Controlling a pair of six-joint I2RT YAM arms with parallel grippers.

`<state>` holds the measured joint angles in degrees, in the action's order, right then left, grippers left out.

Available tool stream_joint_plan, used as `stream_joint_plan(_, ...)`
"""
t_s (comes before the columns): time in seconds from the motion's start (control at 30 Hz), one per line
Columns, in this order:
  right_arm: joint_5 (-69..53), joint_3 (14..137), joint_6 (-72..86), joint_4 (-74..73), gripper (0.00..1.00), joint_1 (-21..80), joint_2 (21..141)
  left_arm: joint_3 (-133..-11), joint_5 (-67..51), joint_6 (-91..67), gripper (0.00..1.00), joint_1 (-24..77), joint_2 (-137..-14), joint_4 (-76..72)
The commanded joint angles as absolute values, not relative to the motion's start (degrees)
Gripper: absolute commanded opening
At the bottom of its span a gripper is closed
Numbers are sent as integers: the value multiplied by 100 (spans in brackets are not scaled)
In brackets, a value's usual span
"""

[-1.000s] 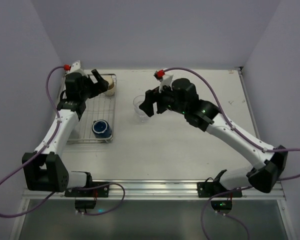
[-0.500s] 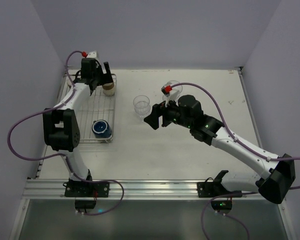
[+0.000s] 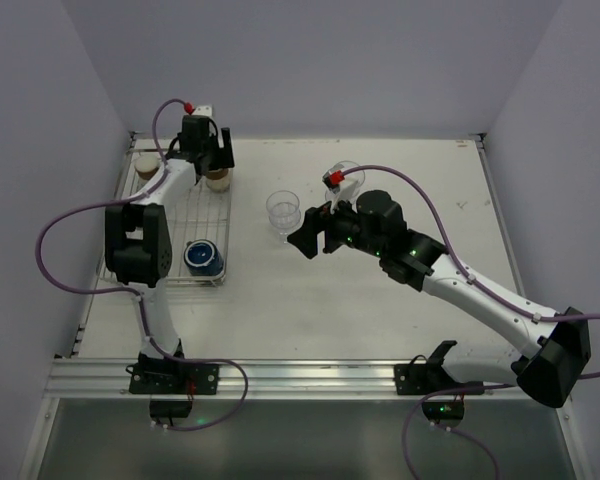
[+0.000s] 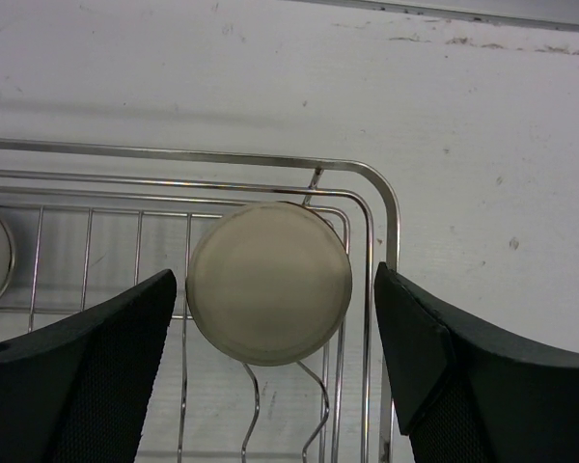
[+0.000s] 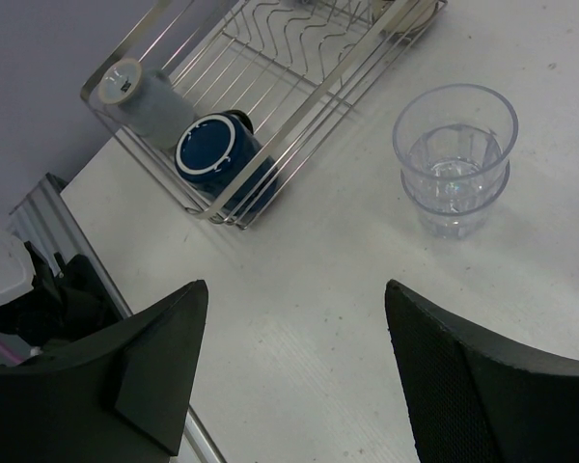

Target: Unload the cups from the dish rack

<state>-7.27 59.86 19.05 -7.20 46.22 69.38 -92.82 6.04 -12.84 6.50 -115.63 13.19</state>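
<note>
The dish rack (image 3: 170,215) (image 4: 367,183) lies at the table's left. In its far right corner a tan cup (image 3: 218,181) (image 4: 270,283) stands upside down, cream base up. My left gripper (image 3: 211,162) (image 4: 275,278) hangs over it, open, one finger on each side with a gap to the cup. A second tan cup (image 3: 145,163) sits in the far left corner. A navy mug (image 3: 203,257) (image 5: 217,154) lies at the near right corner, with a pale cup (image 5: 140,92) beside it. Stacked clear tumblers (image 3: 283,212) (image 5: 454,154) stand on the table. My right gripper (image 3: 302,240) (image 5: 296,289) is open and empty, just near of them.
Another clear cup (image 3: 345,172) stands on the table behind the right arm. The left arm's elbow (image 3: 130,245) covers the rack's near left part. Purple walls close in the left, back and right sides of the table.
The left arm has swung toward the back wall and brought its gripper over the corner tan cup, jaws narrowing. The right gripper drew back from the clear tumblers, then stayed still.
</note>
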Motion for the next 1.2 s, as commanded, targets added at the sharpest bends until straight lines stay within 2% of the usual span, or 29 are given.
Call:
stream_joint_plan(0.0,-747,5994,1907,-396,76,4632,6952,-9510,992,-1143,86,650,-11707,1389)
stream_joint_plan(0.27,-747,6029,1898,-422,76,4623,7040,-9475,1063,-1046,84,650,-11856,1310)
stream_joint_plan(0.33,-756,6029,1898,-422,76,4623,7049,-9475,1090,-1037,78,650,-11891,1283)
stream_joint_plan(0.37,-773,6029,1898,-413,76,4623,7058,-9449,1142,-1037,67,650,-11874,1240)
stream_joint_plan(0.43,-782,6038,1898,-404,76,4623,7066,-9431,1143,-1037,57,650,-11787,1178)
stream_joint_plan(0.6,-905,6082,1960,-369,76,4632,7146,-9220,1274,-1028,43,650,-11374,932)
stream_joint_plan(0.83,-1037,6038,2127,-141,76,4623,7277,-8746,1424,-1046,36,650,-10417,545)
stream_joint_plan(1.17,-1459,6161,2741,675,77,4623,7471,-8104,898,-1730,33,650,-9133,510)
